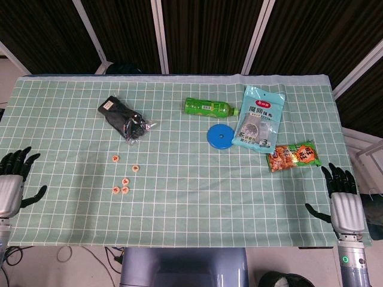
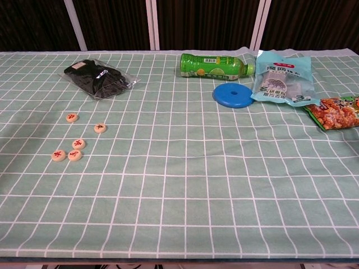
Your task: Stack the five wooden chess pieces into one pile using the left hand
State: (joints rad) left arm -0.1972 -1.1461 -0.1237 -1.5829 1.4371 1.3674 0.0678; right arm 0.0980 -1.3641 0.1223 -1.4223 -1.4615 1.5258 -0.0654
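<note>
Several round wooden chess pieces with red characters lie flat and apart on the green checked cloth. In the head view one piece (image 1: 115, 158) is furthest back, another (image 1: 136, 168) lies to its right, a third (image 1: 125, 181) sits in front, and two (image 1: 115, 190) (image 1: 125, 190) touch side by side nearest me. The chest view shows the same group (image 2: 75, 155) at the left. My left hand (image 1: 12, 182) hovers at the table's left edge, fingers spread, holding nothing, well left of the pieces. My right hand (image 1: 342, 200) is at the right front corner, fingers apart and empty.
A black packet (image 1: 122, 118) lies behind the pieces. A green bottle (image 1: 207, 107) lies on its side at the back, with a blue disc (image 1: 219, 136), a light-blue pouch (image 1: 259, 118) and an orange snack bag (image 1: 294, 155) to the right.
</note>
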